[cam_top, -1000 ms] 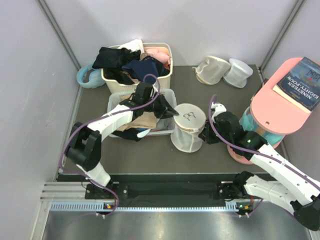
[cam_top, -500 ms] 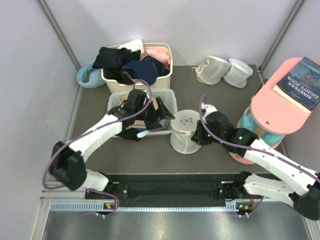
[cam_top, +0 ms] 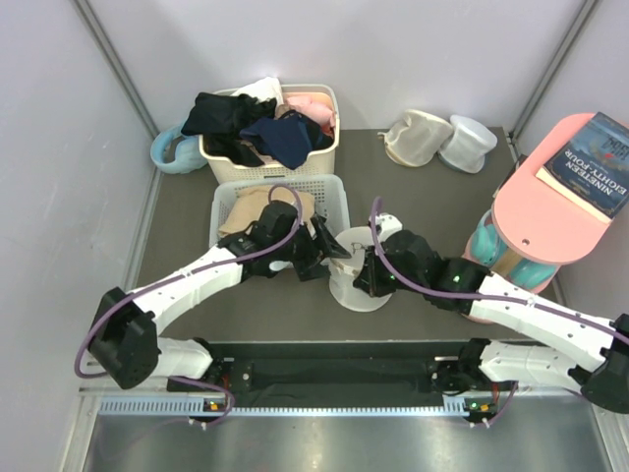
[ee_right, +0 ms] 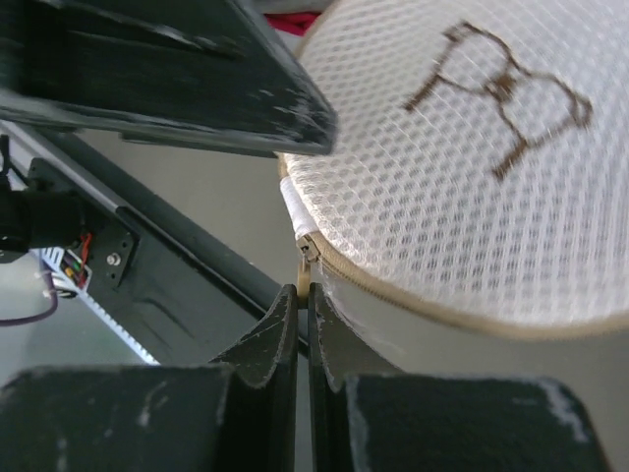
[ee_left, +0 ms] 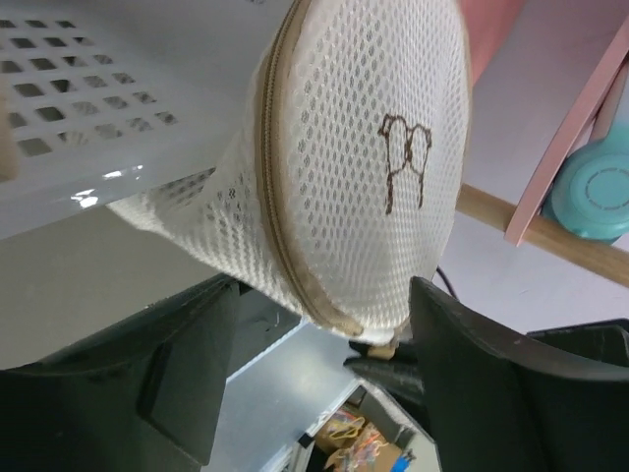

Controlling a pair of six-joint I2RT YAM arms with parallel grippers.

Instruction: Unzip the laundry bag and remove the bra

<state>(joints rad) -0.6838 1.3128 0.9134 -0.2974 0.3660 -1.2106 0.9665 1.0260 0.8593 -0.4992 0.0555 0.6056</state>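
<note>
Two baskets (cam_top: 338,193) stand on a dark table (cam_top: 432,197) between pale walls (cam_top: 344,49).

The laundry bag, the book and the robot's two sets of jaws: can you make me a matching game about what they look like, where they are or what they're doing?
Things:
1. laundry bag
2. book
3. left jaws
4. right jaws

Clues:
A. shut on the zip pull
B. lying on the pink stand
C. wide open, one on each side of the bag's edge
D. cream mesh with a little bra drawing

Pairs: 1-D, 2-B, 3-C, 4-A
</note>
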